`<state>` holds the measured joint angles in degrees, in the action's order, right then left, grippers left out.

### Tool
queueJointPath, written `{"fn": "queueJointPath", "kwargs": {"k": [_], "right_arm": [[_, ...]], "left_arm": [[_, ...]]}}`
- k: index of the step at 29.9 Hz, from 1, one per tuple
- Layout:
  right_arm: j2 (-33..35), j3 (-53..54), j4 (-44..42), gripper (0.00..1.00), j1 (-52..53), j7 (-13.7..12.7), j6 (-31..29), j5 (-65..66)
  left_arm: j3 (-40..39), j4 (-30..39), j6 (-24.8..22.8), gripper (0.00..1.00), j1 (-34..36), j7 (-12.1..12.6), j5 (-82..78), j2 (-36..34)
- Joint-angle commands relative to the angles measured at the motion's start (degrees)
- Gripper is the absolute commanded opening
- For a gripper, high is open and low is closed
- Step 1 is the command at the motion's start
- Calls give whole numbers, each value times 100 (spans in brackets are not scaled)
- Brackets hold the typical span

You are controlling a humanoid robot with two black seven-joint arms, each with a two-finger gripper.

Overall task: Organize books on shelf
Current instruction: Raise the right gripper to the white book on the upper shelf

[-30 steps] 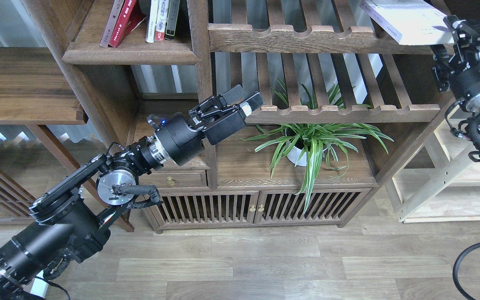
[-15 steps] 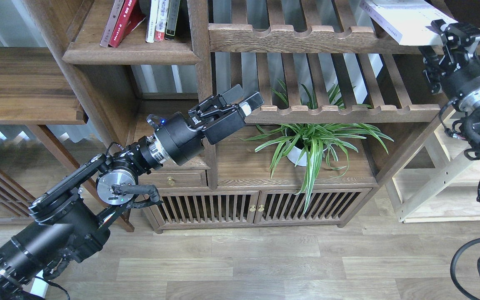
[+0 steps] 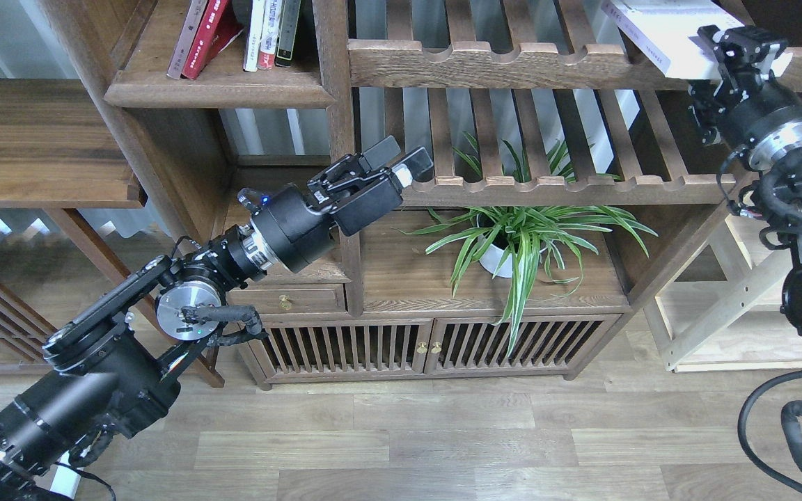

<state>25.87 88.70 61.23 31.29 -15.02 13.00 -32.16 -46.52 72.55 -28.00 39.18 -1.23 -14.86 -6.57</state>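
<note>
Seen from head, looking down at dark wooden bookcase.

Left gripper [image 3: 398,157] raised before lower slatted rack [image 3: 568,186], 2 fingers apart, empty.

Right gripper [image 3: 734,43] at top right, touching corner of white book [image 3: 658,31] lying tilted on upper slatted rack [image 3: 484,64]; fingers too dark to tell whether clamped.

Red book [image 3: 207,35] leaned among thin spines on shelf [image 3: 220,87], top left.

Potted plant [image 3: 523,240] stood below racks.

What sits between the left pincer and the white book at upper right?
In the head view, slatted racks with scalloped rails span the stretch from the left pincer to the white book; the potted plant sits lower.
</note>
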Motion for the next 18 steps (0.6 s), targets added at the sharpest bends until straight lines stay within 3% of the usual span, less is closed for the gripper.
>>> {"fn": "queueJointPath", "kwargs": {"k": [1,9,14,18], "right_arm": [[-29,7,-76,47,53,16,-17,8],[-188,68,-173,34,141,86,-87,25],[-302,138,-181,18,141,122,-324,34],[-302,147,-208,11,132,245,-561,16]], "left_arm": [[-15,-13,0,99,-41,0,1,-28],[2,-30,0,99,-42,0,1,-46],[2,-30,0,99,-50,0,1,-55],[2,-30,0,99,-50,0,1,-55]]}}
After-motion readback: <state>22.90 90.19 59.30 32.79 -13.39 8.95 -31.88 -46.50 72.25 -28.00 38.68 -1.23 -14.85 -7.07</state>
